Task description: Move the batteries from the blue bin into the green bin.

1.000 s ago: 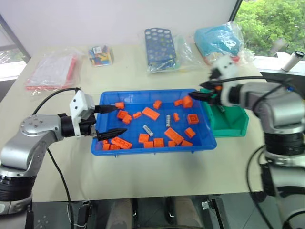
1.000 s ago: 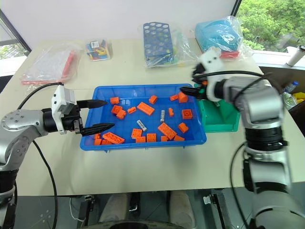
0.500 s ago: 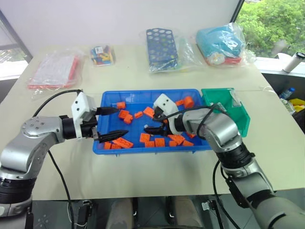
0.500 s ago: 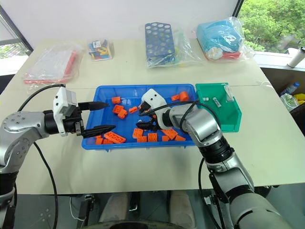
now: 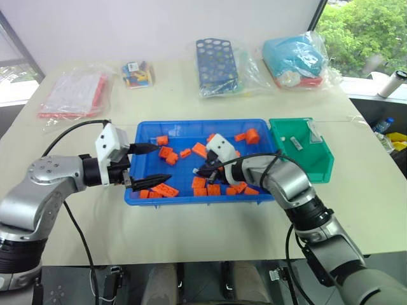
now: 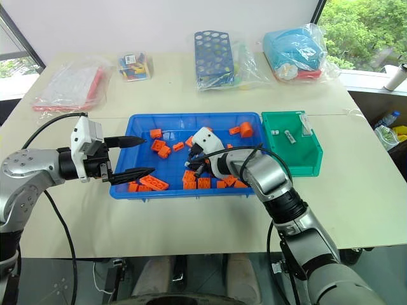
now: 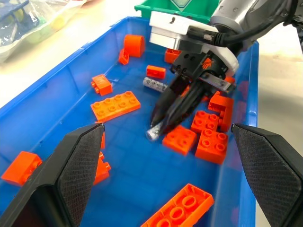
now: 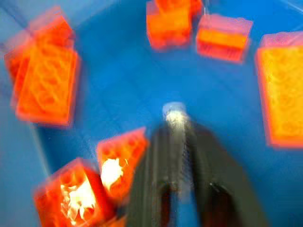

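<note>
From the head views, the right end effector [image 5: 202, 172] is down inside the blue bin [image 5: 191, 127], near the middle of its floor, its two black fingers pinched together among the orange bricks [image 5: 163, 189]; the left end effector [image 5: 150, 163] hovers at the bin's left rim with its fingers spread wide and nothing between them. The green bin [image 5: 322, 160] sits touching the blue bin's right end, toward the table's right edge, with small pale pieces lying inside it. The left wrist view gives the best look: the right fingers are clamped on one end of a battery [image 7: 154, 133], while a second battery [image 7: 154, 84] lies free beside a small brick just behind it. The right wrist view shows the silvery tip of the held battery [image 8: 174, 112] poking out past the closed fingertips. The grip looks to be near the end rather than the middle, so a straight, slow lift makes sense, clearing the neighbouring bricks before swinging right over the rim.
</note>
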